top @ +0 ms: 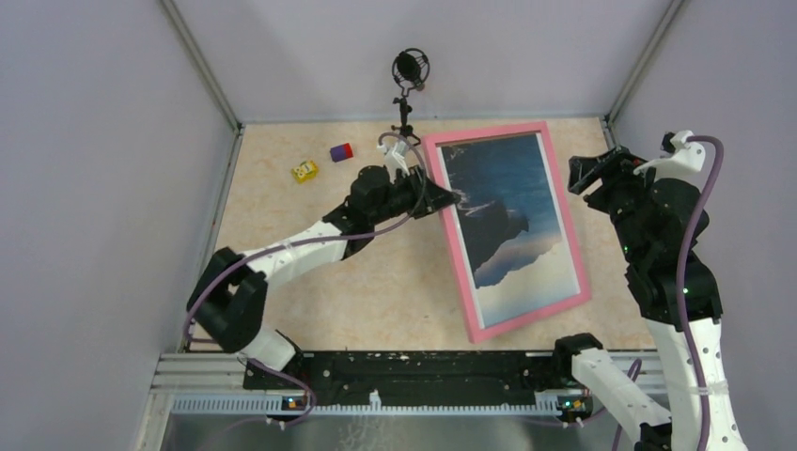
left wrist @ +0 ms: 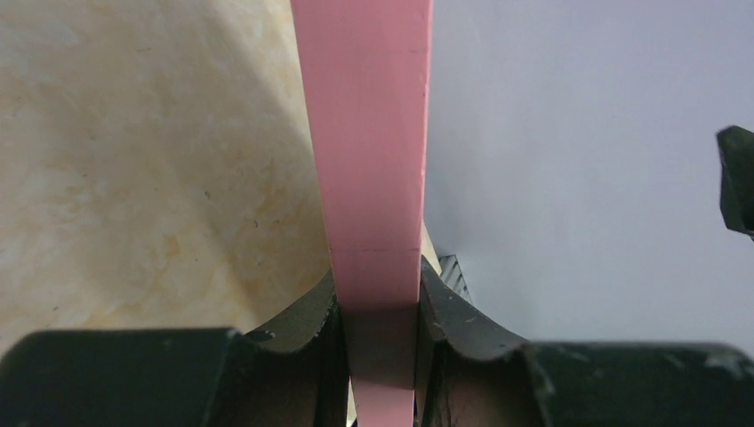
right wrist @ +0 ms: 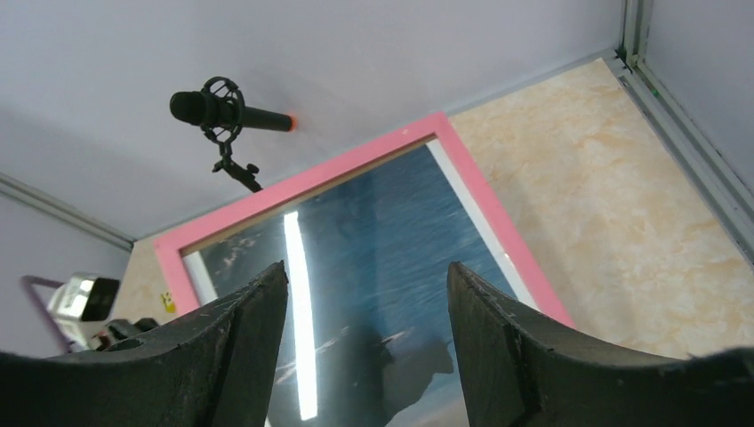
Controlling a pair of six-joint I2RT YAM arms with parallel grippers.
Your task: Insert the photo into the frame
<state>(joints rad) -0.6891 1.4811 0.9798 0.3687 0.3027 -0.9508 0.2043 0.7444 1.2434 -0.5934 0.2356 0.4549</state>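
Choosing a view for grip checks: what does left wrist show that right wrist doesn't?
Left wrist only: the left claw shut on the frame, whose pink border is seen edge-on between the fingers.
Right wrist only: the photo showing inside the frame with a glare streak across it, the microphone on its stand, and the right claw open, holding nothing.
Both: the pink frame, the beige table and the grey wall.
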